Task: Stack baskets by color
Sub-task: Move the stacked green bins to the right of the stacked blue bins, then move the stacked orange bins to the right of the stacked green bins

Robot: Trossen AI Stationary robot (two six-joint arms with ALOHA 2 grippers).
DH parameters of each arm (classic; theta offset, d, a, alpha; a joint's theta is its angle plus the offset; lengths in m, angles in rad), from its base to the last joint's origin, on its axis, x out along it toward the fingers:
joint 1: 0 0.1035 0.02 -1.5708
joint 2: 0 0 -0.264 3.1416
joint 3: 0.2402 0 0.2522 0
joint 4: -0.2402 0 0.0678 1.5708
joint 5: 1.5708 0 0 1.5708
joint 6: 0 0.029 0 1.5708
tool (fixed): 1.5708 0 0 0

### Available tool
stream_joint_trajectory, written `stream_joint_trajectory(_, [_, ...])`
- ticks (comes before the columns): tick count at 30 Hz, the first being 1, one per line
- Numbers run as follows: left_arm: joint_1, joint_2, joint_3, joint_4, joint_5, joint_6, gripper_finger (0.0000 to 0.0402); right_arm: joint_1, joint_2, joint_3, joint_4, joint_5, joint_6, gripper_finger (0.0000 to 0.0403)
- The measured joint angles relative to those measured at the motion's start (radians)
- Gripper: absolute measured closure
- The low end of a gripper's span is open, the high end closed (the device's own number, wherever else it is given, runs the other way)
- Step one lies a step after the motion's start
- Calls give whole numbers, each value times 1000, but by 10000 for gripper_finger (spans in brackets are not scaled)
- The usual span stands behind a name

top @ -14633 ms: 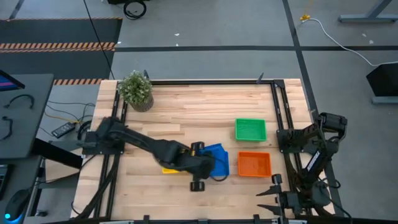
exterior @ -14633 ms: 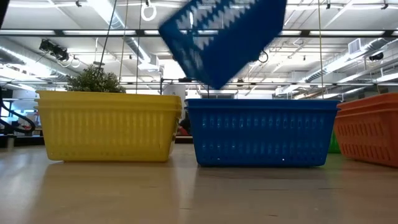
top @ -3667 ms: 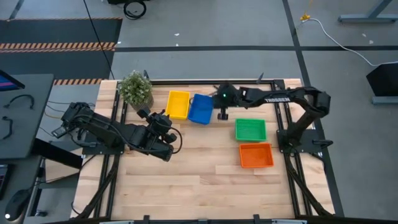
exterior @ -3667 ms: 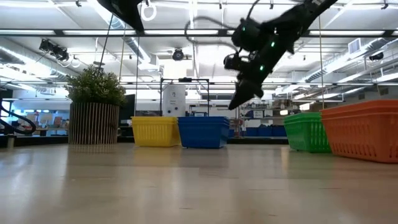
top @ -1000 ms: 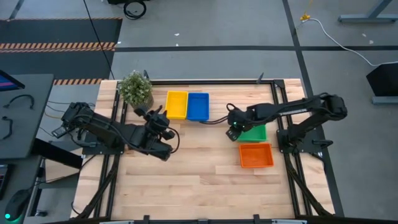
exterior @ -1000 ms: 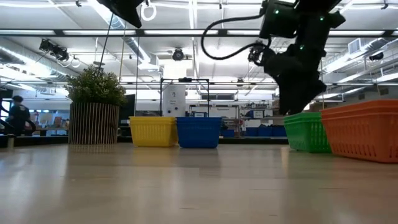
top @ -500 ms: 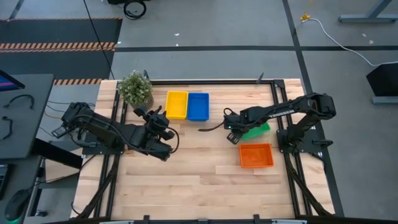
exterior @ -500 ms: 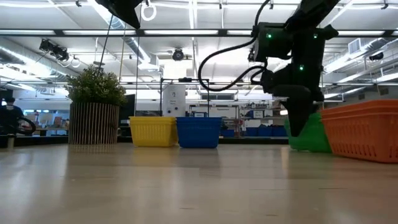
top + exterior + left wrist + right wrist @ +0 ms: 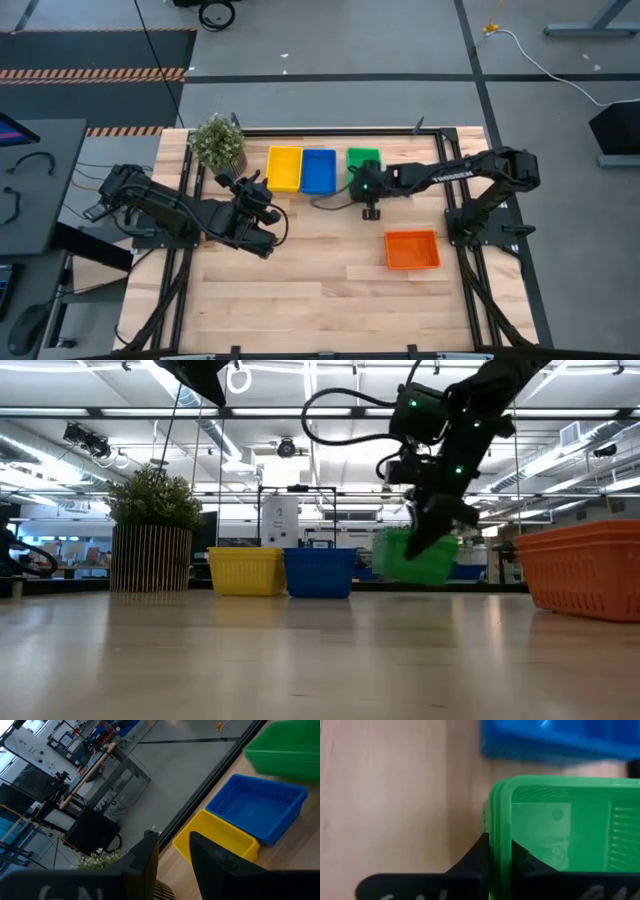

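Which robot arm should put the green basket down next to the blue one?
The right. Its gripper is already clamped on the green basket, lifted beside the blue basket. The left gripper sits empty nearer the plant.

Four basket spots are being counted in the overhead shot: one yellow basket [image 9: 285, 168], one blue basket [image 9: 319, 170] and one green basket [image 9: 362, 160] along the upper middle, plus one orange basket [image 9: 412, 250] at lower right. One potted plant [image 9: 219, 145] is being seen upper left, and two arms.
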Motion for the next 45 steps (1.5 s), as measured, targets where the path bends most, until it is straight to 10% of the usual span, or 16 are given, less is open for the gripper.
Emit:
stream_joint_trajectory(20, [31, 0, 0, 31, -4, 0, 285, -67, 145, 68, 119, -44, -10, 382])
stream_joint_trajectory(30, [38, 0, 0, 33, -4, 0, 285, -63, 189, 112, 68, -53, -9, 321])
stream_joint_trajectory(45, [38, 0, 0, 38, -3, 0, 285, -24, -50, 112, -141, -107, 170, 273])
